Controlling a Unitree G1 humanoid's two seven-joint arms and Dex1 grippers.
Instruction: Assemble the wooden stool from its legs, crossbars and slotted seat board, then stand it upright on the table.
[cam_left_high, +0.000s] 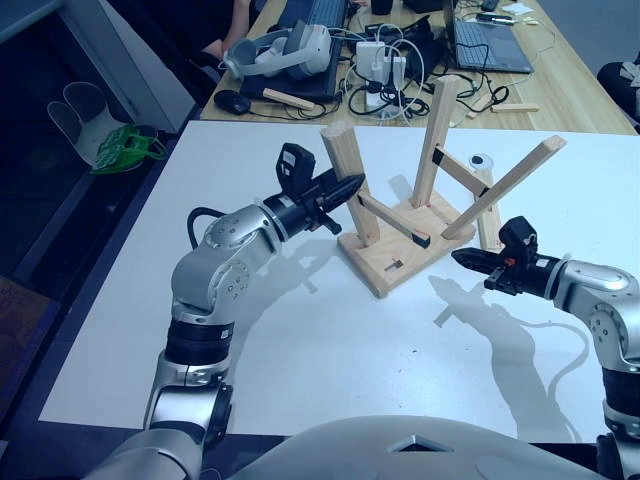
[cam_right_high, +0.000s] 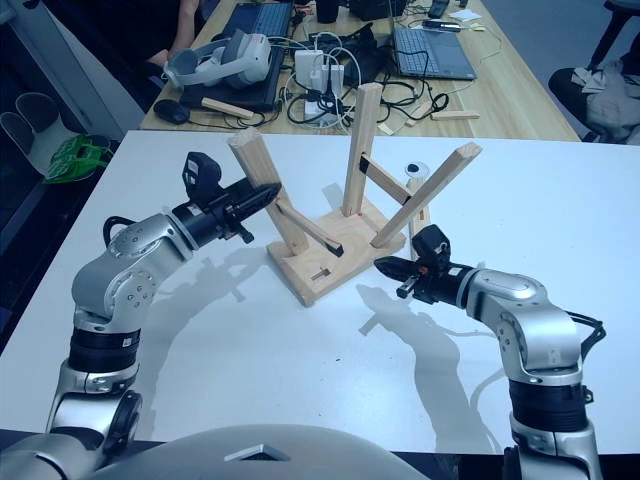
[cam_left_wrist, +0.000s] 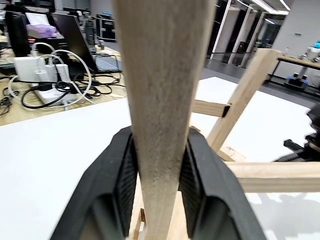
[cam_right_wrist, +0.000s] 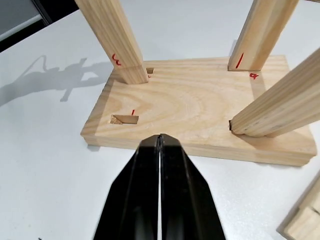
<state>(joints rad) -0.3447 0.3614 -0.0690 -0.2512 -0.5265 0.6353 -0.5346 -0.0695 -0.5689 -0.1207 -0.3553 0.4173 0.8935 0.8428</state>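
While the left gripper (cam_left_high: 358, 186) clamps a leg (cam_left_high: 343, 150), the right gripper (cam_right_wrist: 160, 137), closed on nothing, faces the open slot (cam_right_wrist: 124, 119) in the seat board (cam_right_wrist: 200, 107).

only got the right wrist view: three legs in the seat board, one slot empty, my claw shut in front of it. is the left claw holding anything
observer: yes, the left claw is shut on the leg at the left end of the seat board.
operator: any crossbars on yet
observer: one crossbar joins the back leg and the tilted right leg above the board. A second crossbar sticks out level from the held leg above the board.
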